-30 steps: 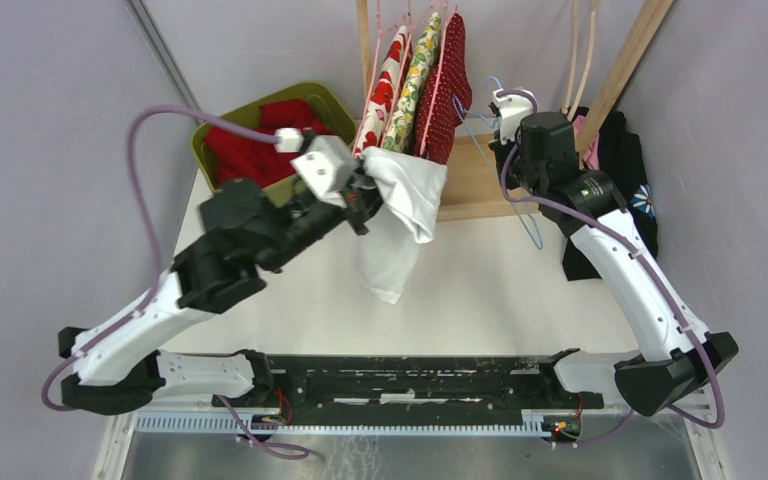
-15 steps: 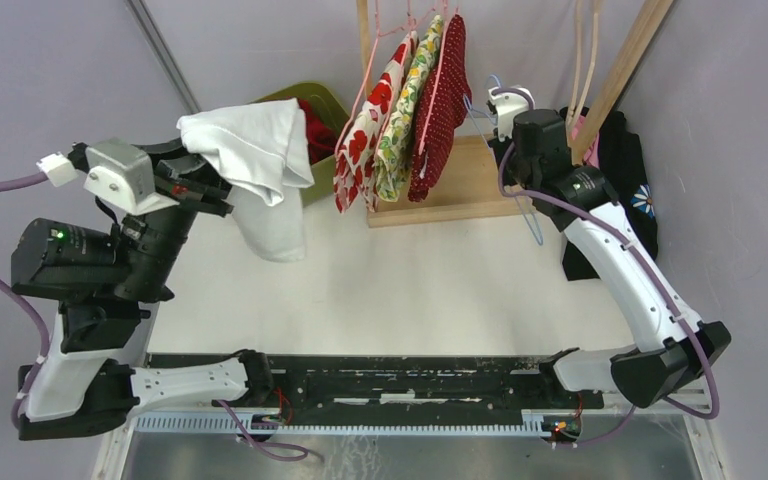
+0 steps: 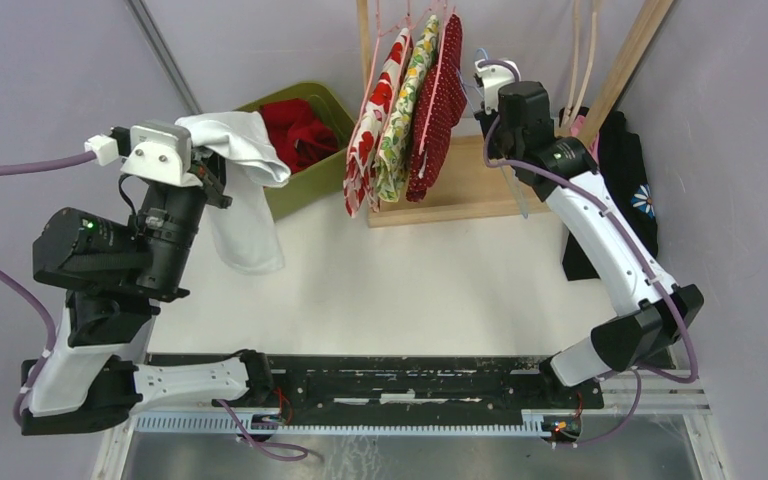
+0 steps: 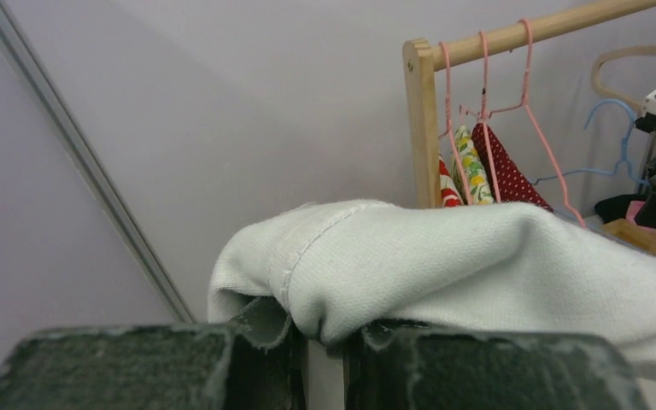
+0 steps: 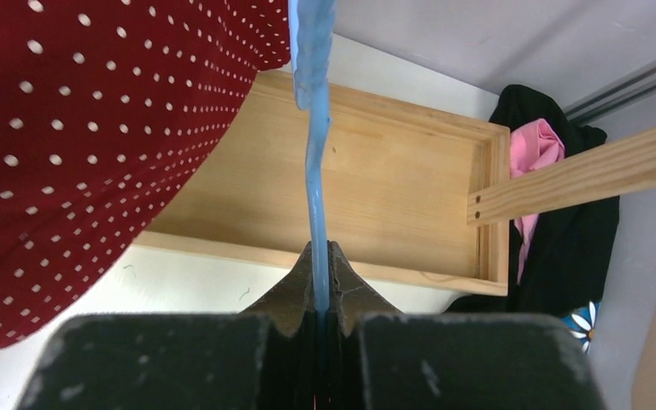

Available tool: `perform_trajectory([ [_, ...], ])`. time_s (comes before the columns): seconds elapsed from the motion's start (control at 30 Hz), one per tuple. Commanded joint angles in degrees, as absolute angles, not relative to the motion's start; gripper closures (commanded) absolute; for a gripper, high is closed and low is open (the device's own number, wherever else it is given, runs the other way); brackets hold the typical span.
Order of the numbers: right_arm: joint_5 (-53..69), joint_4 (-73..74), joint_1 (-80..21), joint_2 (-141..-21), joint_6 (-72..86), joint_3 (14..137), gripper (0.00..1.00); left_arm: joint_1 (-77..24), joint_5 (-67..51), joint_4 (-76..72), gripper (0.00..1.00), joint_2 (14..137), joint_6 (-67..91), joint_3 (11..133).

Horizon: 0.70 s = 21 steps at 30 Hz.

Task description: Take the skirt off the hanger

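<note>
Left gripper (image 4: 325, 342): jaws closed on the white skirt (image 3: 245, 215), which is off the hanger and drapes from them beside the green bin (image 3: 305, 195), above the tabletop (image 3: 410, 280). Right gripper (image 5: 320, 265): jaws pinched tight on the blue hanger (image 5: 314, 154).

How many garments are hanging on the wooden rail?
3, side by side: a red-flower print on the left, a yellow-green print in the middle, a red dotted one on the right. More may be hidden.
</note>
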State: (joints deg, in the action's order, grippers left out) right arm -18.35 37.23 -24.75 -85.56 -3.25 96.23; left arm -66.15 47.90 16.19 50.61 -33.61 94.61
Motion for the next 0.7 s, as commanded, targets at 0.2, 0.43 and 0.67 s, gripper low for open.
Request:
perform_trajectory([
  [0.2,-18.67,34.06,-24.69,-90.74,-3.17,104.04,0.99,-66.69,55.22,23.21,0.97,51.15,-25.83,97.04],
  [0.43,-17.82,34.11,-24.63,-92.07,-2.51,104.99,0.99,-67.85,51.82,29.13,0.97,54.02,-21.63,100.87],
  [0.67,-18.12,33.85,-24.55,-91.61,-2.91,104.44,0.99,-67.84,44.30,40.23,0.97,67.18,-16.46,121.61],
])
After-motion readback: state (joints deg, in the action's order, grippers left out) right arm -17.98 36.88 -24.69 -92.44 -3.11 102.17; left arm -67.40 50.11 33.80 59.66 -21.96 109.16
